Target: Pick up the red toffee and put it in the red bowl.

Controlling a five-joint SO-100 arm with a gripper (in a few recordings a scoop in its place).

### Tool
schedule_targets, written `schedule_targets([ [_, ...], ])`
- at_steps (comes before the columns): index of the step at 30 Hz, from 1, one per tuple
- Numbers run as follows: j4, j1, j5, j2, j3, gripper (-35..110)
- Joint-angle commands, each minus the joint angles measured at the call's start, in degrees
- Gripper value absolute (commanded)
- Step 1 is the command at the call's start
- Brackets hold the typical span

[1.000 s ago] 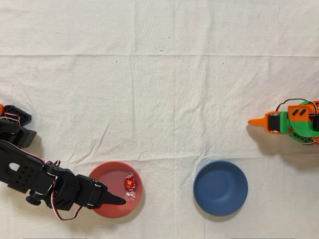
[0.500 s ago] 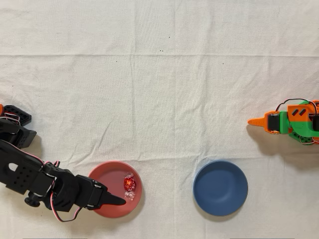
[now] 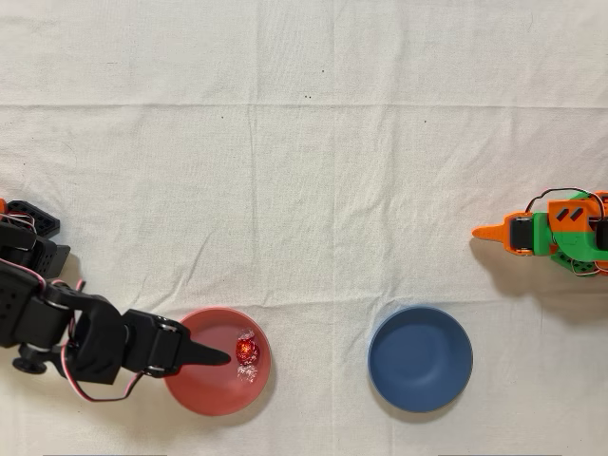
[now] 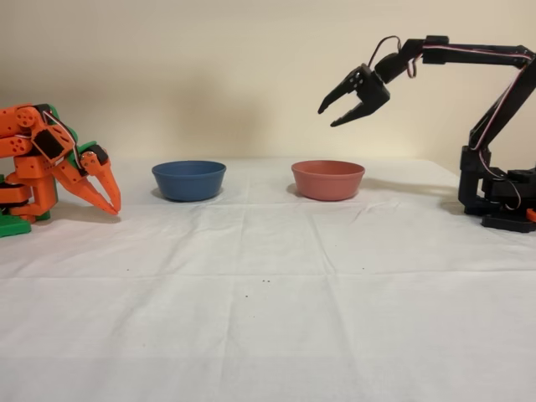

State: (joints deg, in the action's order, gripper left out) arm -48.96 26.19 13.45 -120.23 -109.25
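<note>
White cloth-covered table [image 4: 268, 318] in the foreground. Farther back, red bowl [image 4: 327, 179] beside blue bowl [image 4: 188, 179], apart. Inside the red bowl, red toffee [image 3: 247, 351], lying free. High above that bowl, black arm's gripper [image 4: 332, 106], fingers spread, holding nothing. At the side, idle orange arm [image 4: 50, 163].

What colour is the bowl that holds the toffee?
Salmon-red; the red bowl with the red toffee inside shows best in the overhead view.
</note>
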Motion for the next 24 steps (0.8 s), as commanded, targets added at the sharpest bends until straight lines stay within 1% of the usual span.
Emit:
schedule_targets([
  [1,-1.8,-2.5,-0.2,-6.2,3.2,8],
  [10,-2.7,-10.8,-1.5,-15.6,-4.8,1],
  [20,-1.1,-19.4,-1.4,-24.9,-14.0,1],
  [24,0.5,-22.1,-4.0,-28.9,-18.6,1],
])
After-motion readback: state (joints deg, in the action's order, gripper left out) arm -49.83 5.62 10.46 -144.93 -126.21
